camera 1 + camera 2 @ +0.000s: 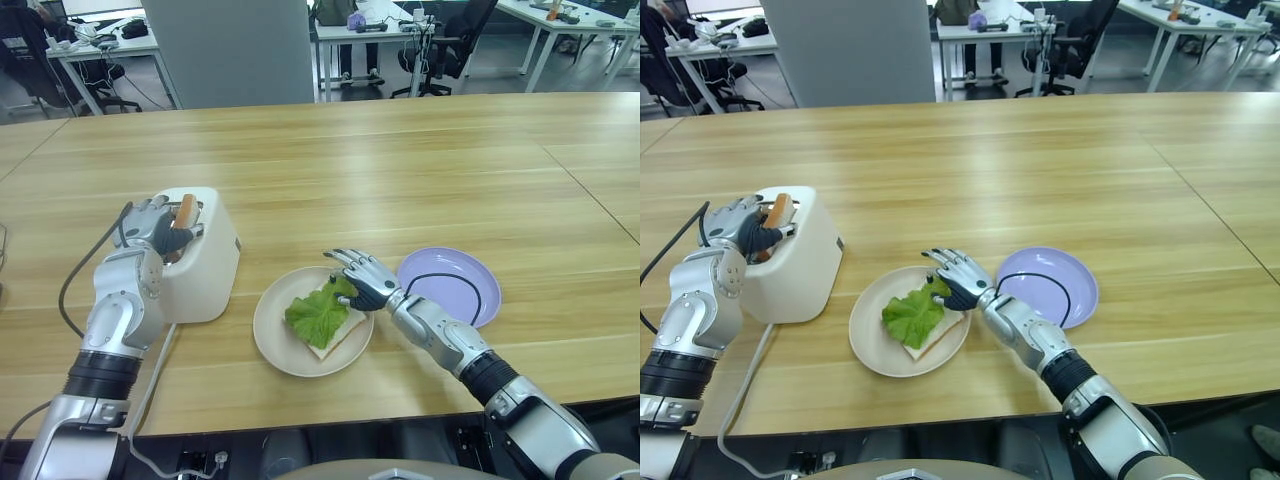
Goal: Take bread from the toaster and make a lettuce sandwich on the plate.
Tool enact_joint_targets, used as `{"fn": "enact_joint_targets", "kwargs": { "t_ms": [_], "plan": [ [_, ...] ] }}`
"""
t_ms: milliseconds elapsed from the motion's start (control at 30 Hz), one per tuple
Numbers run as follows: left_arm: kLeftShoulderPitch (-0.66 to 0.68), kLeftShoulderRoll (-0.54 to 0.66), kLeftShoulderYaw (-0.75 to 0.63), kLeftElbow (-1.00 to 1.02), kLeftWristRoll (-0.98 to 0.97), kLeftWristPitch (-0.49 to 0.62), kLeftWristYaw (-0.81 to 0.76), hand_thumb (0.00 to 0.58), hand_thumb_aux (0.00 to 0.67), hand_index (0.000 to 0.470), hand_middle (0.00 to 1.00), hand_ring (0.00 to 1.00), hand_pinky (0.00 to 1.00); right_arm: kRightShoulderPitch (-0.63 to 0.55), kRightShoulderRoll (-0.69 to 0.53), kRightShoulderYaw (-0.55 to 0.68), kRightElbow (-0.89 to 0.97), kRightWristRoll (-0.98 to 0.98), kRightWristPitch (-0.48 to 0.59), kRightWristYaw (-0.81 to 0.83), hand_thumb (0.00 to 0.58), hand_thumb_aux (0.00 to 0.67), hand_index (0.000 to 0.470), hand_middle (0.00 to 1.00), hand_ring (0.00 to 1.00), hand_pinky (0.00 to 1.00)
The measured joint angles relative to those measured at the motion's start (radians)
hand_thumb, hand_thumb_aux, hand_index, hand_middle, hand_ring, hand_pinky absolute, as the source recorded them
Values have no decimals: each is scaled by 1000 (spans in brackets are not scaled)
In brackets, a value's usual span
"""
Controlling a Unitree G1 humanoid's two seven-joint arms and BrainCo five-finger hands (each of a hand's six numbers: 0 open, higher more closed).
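A white toaster (205, 262) stands at the left of the table with a slice of bread (185, 210) sticking up from its slot. My left hand (155, 228) rests on top of the toaster, its fingers curled around that slice. A beige plate (275, 335) lies in front of me with a slice of bread (335, 342) on it and a green lettuce leaf (317, 312) on top. My right hand (362, 279) is at the plate's right rim, fingers spread and open, touching the edge of the lettuce.
A purple plate (452, 284) lies just right of the beige one, behind my right forearm. The toaster's grey cable (150, 385) runs down to the table's front edge. Desks and office chairs stand beyond the table's far edge.
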Motion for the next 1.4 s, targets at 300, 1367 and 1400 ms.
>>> {"fn": "enact_joint_targets", "kwargs": {
  "t_ms": [300,1367,1400],
  "plan": [
    [0,-12,40,0,-87,-30,68,580,670,460,1000,1000,1000,7,-28,0,-85,-18,20,2,0,0,0,0,0,0],
    [58,-278,-41,-343,-679,-108,-269,580,670,460,1000,1000,1000,314,-378,-182,-700,-116,-208,-155,0,0,0,0,0,0],
    [63,-284,-53,-316,-700,-111,-289,580,670,460,1000,1000,1000,316,-378,-182,-697,-116,-215,-150,0,0,0,0,0,0]
  ]
}}
